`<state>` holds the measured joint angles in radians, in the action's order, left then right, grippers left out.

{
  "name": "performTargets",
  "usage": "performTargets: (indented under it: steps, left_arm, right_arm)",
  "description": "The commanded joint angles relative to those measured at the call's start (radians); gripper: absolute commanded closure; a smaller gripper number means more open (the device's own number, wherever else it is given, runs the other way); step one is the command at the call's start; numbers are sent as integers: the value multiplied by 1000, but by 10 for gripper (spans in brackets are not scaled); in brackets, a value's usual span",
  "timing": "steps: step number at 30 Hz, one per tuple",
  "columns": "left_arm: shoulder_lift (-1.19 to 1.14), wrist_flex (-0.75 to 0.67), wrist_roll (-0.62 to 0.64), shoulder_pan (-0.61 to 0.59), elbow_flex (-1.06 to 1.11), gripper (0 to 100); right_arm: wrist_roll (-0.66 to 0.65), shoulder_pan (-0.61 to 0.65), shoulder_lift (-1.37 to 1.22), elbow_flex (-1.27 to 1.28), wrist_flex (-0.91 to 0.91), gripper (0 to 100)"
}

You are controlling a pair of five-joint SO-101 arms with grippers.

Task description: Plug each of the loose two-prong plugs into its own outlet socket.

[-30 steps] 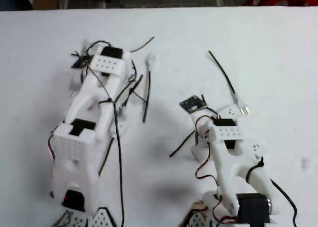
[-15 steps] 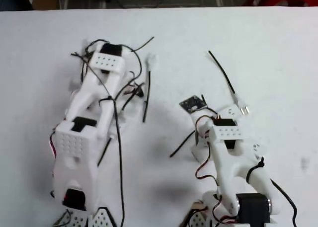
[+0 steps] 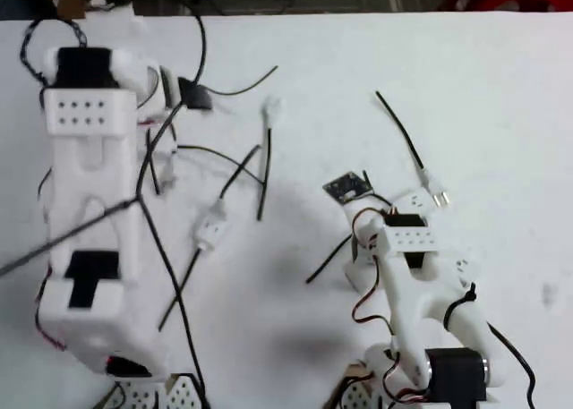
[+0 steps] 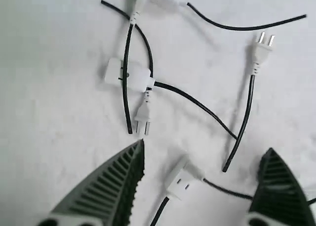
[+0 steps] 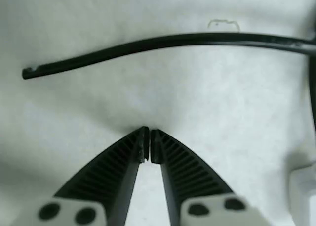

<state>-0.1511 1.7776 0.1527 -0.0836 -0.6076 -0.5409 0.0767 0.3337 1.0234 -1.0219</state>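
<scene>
**Entry: inline socket** (image 4: 180, 179). Small white moulded-plastic block with rounded corners, two slots in its face and a thin black lead at its end.

- **Location:** flat on the white matt table (image 4: 44, 87), under the left gripper (image 4: 205, 147). The gripper's two dark ribbed fingers stand wide apart with nothing in them. The socket's long axis slants across the gap between them, so a wrist turn is probably needed before closing.
- **Two-prong plug** (image 4: 142, 121): white, flat-bodied, with bright metal pins. It lies just beyond the socket, close to one fingertip. The pins point back toward the gripper and its lead runs away from the socket.
- **Outlet block** (image 4: 126, 73): white, rectangular, hard plastic. It lies farther from the socket than that plug, and a black lead crosses over it.
- **Second plug** (image 4: 261, 43): white, well apart from the socket, pins pointing away. Its stiff lead trails back to end near the socket.
- **Right gripper** (image 5: 149, 135): ribbed fingers pressed together on nothing, over bare table near a thin black cord (image 5: 148, 43). The high view puts that arm far from the socket, so the left arm is likely the one to pick.
- **Handling:** the shells look smooth and small, and the springy leads may drag them.
</scene>
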Motion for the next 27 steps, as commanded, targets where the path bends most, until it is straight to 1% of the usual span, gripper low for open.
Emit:
performTargets:
  steps: [1, 5, 7, 9, 11, 15, 18, 23, 27]
  left_arm:
    - [145, 8, -153, 56, 178, 653]
    - [183, 8, -328, 97, 422, 653]
    - [182, -2, -397, 102, 529, 653]
    - [182, -40, -446, 102, 640, 653]
    - [182, -117, -459, 96, 746, 653]
    - [180, -328, -459, 96, 948, 653]
    - [180, -460, -459, 96, 1046, 653]
    - [171, -575, -459, 99, 1103, 653]
    - [25, -620, -459, 94, 1054, 653]
  right_arm:
    - [-3, -4, 12, 0, 1, 978]
    - [-3, -4, 12, 0, 1, 978]
    - [-3, -4, 12, 0, 1, 978]
    - [-3, -4, 12, 0, 1, 978]
    - [-3, -4, 12, 0, 1, 978]
    - [-3, -4, 12, 0, 1, 978]
    - [-2, -4, 12, 0, 1, 978]
    - [0, -4, 12, 2, 1, 978]
    - [2, -4, 12, 2, 1, 978]
